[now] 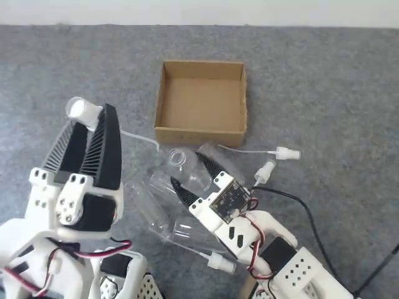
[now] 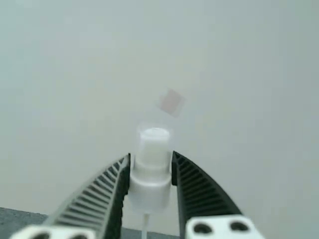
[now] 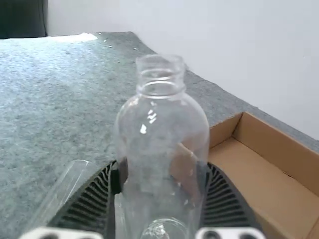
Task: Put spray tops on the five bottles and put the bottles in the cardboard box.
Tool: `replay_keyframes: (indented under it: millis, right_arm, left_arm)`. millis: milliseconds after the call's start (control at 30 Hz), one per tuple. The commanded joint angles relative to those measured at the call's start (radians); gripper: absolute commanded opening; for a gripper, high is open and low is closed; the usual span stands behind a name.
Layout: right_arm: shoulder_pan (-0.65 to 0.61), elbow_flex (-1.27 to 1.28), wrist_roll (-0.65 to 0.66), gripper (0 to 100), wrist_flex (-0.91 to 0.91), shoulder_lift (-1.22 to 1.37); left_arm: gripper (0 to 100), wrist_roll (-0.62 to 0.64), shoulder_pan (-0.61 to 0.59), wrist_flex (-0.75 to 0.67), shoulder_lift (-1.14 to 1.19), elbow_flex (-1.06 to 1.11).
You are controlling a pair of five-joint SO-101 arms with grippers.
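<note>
Bottle point(image 3: 159, 144), clear and uncapped, sits clamped in the right gripper point(image 1: 186, 167), its long axis standing upright across the fingers, open mouth pointing up, just short of the near wall of the cardboard box point(image 1: 202, 99). Raised over the grey mat point(image 1: 324, 81), the left gripper point(image 2: 150, 158) is clamped on a white spray top point(image 1: 81, 110), nozzle end away from the wrist, thin tube hanging down.

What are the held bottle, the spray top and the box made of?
Bottle: clear glossy plastic, probably; you see through it, with highlights. Spray top: white smooth plastic, apparently. Box: brown matte cardboard, with raw-cut edges.
</note>
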Motion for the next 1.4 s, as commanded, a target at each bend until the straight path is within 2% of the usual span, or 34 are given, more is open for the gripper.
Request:
replay_keyframes:
  millis: [0,133,733,1000,1200,1367]
  right_arm:
    - [-0.022,-0.005,0.009,6.6,-0.028,-0.008]
    - [-0.022,-0.005,0.008,6.5,-0.03,-0.008]
    - [-0.021,0.012,0.008,6.5,-0.031,-0.019]
    - [-0.021,0.009,0.006,6.5,-0.031,-0.019]
    - [-0.019,0.008,0.006,6.5,-0.031,-0.019]
    - [-0.019,0.014,0.006,6.5,-0.031,-0.019]
  left_arm:
    - [1,0.006,0.087,-0.028,-0.009,0.024]
    - [1,-0.005,0.137,-0.029,-0.009,0.064]
    - [1,-0.026,0.127,-0.035,-0.009,0.143]
    - [1,-0.098,0.13,-0.035,-0.009,0.248]
    - [2,-0.101,0.206,-0.035,-0.009,0.3]
    - [15,-0.095,0.207,-0.002,-0.009,0.302]
